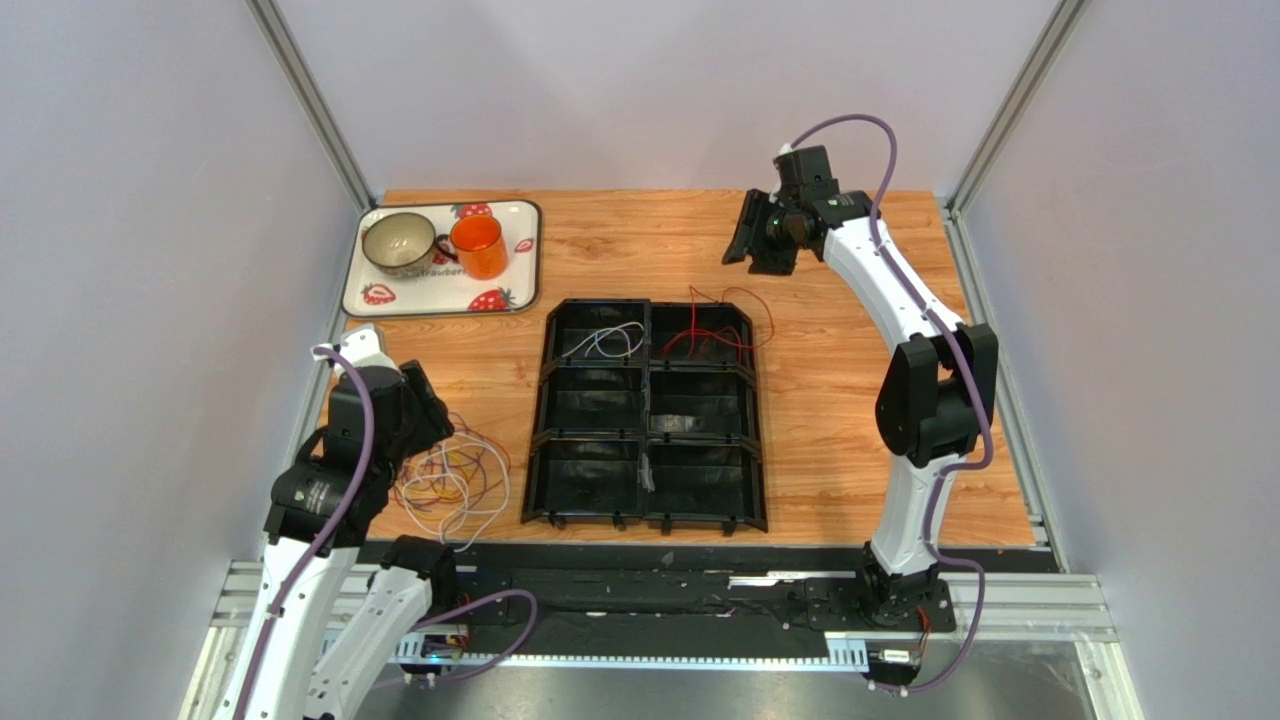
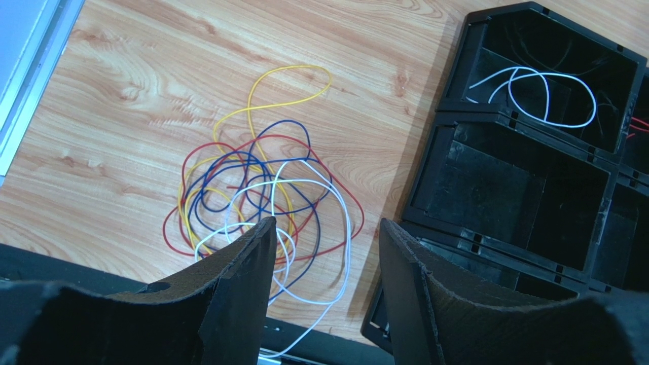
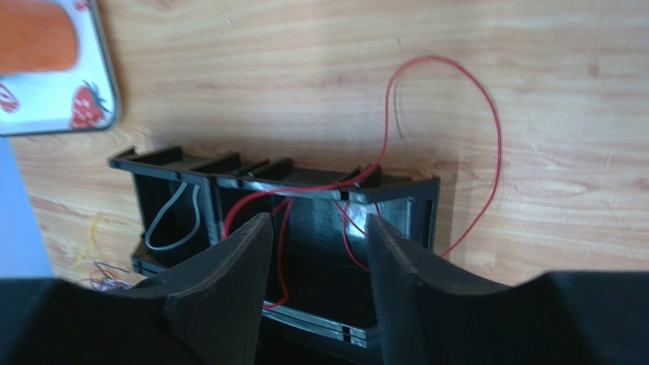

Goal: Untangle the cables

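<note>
Top external view: white cable [image 1: 604, 342] and red cable [image 1: 709, 333] are binned in the tray's [image 1: 643, 525] upper compartments; the tangle [image 1: 448, 483] at lower left is not yet sorted; left gripper [image 2: 324, 228] and right gripper [image 3: 318, 220] are held apart, empty.

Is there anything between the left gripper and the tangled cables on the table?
Nothing visible does. The left gripper hangs open close to the tangled cables. The black tray stands beside the tangle, to its right in the left wrist view, not in the path.
</note>
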`<state>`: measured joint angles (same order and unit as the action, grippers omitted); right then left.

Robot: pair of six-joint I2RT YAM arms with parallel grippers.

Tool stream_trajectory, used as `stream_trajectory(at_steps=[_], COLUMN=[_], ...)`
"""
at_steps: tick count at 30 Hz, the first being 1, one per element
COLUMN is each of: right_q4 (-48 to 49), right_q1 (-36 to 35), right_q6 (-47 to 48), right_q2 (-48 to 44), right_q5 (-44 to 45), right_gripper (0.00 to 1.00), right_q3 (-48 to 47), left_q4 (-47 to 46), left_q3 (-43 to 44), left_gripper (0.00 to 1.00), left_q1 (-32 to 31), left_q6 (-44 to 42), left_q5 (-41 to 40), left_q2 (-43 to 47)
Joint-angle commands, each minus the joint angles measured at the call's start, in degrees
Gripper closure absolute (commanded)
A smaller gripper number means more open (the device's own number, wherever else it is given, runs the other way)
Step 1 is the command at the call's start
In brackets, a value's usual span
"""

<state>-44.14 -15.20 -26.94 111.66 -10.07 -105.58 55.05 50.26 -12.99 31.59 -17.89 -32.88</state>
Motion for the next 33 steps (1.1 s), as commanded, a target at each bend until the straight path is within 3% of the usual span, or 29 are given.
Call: stream_trajectory(at_steps=[1,10,21,33], right_q4=[-0.69,-2.18,3.0,2.13], right_q1=[-1.49,-2.99,-5.28,-10.2], right_q6=[0.57,1.01,1.63,2.15], right_q2=[-0.92,5.41,-2.4,-0.83], right_q5=[-1.18,-0.74,0.14,-0.57], right_gripper=[0.45,0.44,0.44,0.46], right_q3=[2.83,-3.32,1.78,2.84], left_q4=[-1.08,-0.99,-1.08,-1.08], left_q3=[0.89,0.89,0.89,0.89], left_gripper=[0.39,0.39,0.39,0.39], left_q1=[0.43,0.43,0.43,0.43], left_q6=[-0.75,-0.66,-0.66,-0.74], left_q5=[0.75,0.4,0.58,0.66], left_q2=[0.54,0.98,0.54,0.8])
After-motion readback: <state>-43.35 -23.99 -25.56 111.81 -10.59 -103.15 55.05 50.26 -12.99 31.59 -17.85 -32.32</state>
